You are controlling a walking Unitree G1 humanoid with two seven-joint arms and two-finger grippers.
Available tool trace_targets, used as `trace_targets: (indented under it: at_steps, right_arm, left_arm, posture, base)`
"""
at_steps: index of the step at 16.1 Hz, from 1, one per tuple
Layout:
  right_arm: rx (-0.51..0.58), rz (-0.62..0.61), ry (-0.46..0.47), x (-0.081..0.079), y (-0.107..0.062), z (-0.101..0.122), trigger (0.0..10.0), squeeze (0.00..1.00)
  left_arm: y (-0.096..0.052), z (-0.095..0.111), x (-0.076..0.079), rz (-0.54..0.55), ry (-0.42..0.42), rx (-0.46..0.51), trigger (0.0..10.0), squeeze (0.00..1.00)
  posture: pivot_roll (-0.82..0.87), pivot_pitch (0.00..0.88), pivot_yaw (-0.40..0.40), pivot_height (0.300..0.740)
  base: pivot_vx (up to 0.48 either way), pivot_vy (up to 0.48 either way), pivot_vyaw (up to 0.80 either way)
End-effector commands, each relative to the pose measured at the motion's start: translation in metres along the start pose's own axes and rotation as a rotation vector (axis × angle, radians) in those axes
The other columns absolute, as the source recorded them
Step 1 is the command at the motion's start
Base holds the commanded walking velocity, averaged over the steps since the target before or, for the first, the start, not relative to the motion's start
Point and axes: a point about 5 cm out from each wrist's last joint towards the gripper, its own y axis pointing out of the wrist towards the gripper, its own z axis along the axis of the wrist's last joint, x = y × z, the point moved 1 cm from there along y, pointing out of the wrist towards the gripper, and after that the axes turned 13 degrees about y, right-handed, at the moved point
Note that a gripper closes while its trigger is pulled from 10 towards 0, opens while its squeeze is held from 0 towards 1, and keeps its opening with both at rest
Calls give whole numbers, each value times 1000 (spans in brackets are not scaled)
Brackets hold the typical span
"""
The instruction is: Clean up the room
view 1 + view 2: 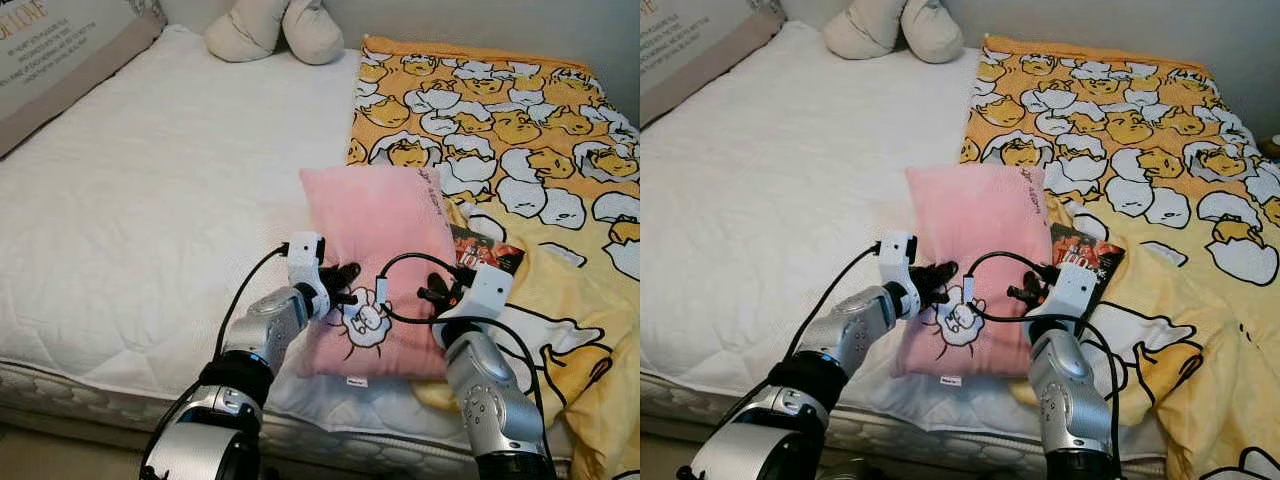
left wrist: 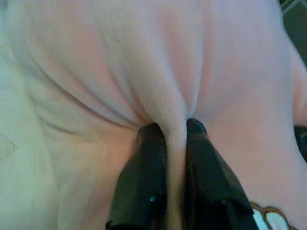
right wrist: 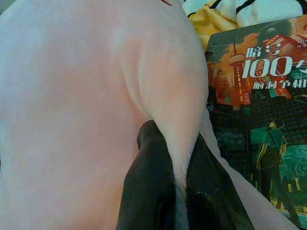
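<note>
A pink pillow point(image 1: 375, 225) with a white cartoon print lies near the bed's front edge, partly on the yellow duck blanket point(image 1: 520, 140). My left gripper point(image 1: 347, 284) is shut on a fold of its left side; in the left wrist view both black fingers point(image 2: 148, 177) pinch the pink fabric point(image 2: 158, 72). My right gripper point(image 1: 432, 293) is shut on the pillow's right edge, with the fabric point(image 3: 72, 96) squeezed between its fingers point(image 3: 151, 187). A dark book point(image 3: 254, 110) with "100" on its cover lies just beside the pillow, partly under it.
The white mattress point(image 1: 150, 200) stretches to the left. A cream plush cushion point(image 1: 275, 28) lies at the head of the bed. A large grey pillow with printed words leans at the far left. The bed's front edge point(image 1: 100, 390) runs below my arms.
</note>
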Motion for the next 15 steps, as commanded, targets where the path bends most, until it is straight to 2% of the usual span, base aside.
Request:
trace_targets:
  at_steps: [1, 2, 5, 8, 9, 11, 12, 14, 15]
  right_arm:
    - [-11, 23, 32, -8, 2, -2, 0, 0]
    - [17, 31, 27, -11, 6, 6, 0, 0]
    - [77, 62, 16, -18, 12, 24, 0, 0]
    - [172, 125, 7, -33, 19, 50, 0, 0]
    - [213, 164, -11, -42, 21, 63, 0, 0]
    - [253, 203, -32, -52, 22, 75, 0, 0]
    - [274, 222, -42, -57, 23, 82, 0, 0]
    - [298, 235, -79, -60, 22, 87, 0, 0]
    - [305, 235, -97, -59, 21, 87, 0, 0]
  left_arm:
    - [1, 10, 4, -8, 60, 41, 0, 0]
    - [-3, 38, -2, 21, 136, 143, 0, 0]
    - [-10, 72, -10, 59, 182, 251, 0, 0]
    - [-21, 108, -14, 86, 205, 364, 0, 0]
    - [-27, 122, -13, 92, 250, 410, 0, 0]
    - [-32, 134, -12, 105, 301, 451, 0, 0]
    - [-37, 144, -12, 122, 362, 479, 0, 0]
    - [-47, 154, -21, 181, 460, 511, 0, 0]
    - [-51, 156, -25, 201, 481, 517, 0, 0]
  posture:
    - [9, 0, -27, 719]
    - [12, 0, -28, 719]
    - [16, 0, -29, 719]
    - [20, 0, -30, 719]
    - [21, 0, -31, 719]
    - [21, 0, -32, 719]
    - [22, 0, -33, 719]
    - [21, 0, -33, 719]
    - [20, 0, -30, 719]
  base:
    - [0, 0, 0]
    - [0, 0, 0]
    - [0, 0, 0]
    - [0, 0, 0]
    - [0, 0, 0]
    - [0, 0, 0]
    - [0, 0, 0]
    - [0, 0, 0]
    - [0, 0, 0]
